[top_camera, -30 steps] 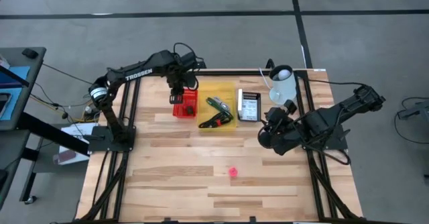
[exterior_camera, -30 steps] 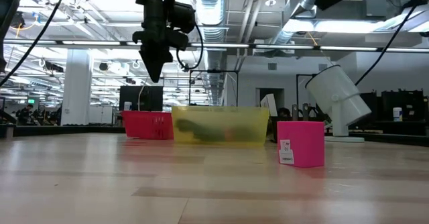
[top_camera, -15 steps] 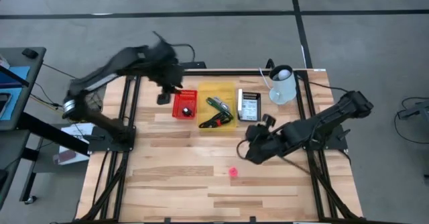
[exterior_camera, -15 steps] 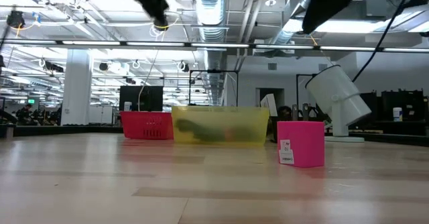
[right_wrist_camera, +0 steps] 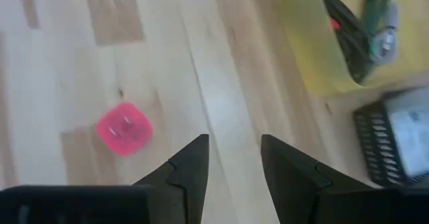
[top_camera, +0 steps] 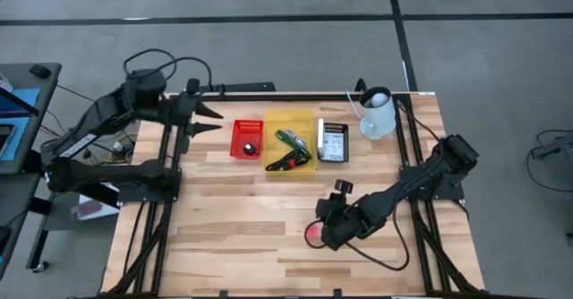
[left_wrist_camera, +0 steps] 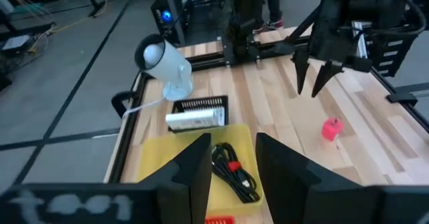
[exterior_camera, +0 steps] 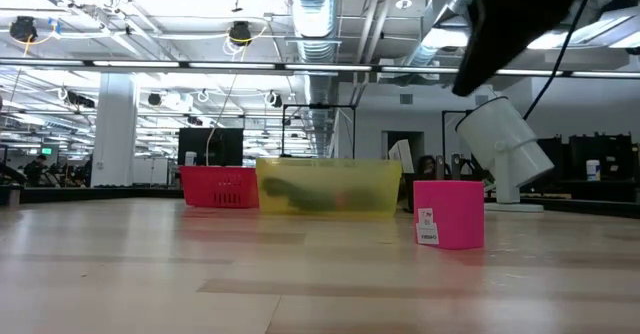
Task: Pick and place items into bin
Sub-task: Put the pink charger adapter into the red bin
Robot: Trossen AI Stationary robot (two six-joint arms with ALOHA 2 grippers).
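We see two dark, matte arms built of chunky jointed links, each ending in a pair of tapered, pointed black fingers. Black cables loop off the left arm [top_camera: 134, 102] and trail beneath the right arm [top_camera: 421, 178]. Both stand on black frame bases.

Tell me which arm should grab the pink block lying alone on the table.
Right. Its tool hangs open right beside the pink block, which also shows just ahead of its fingers in the right wrist view. The left tool is high over the table's left edge, just left of the red bin.
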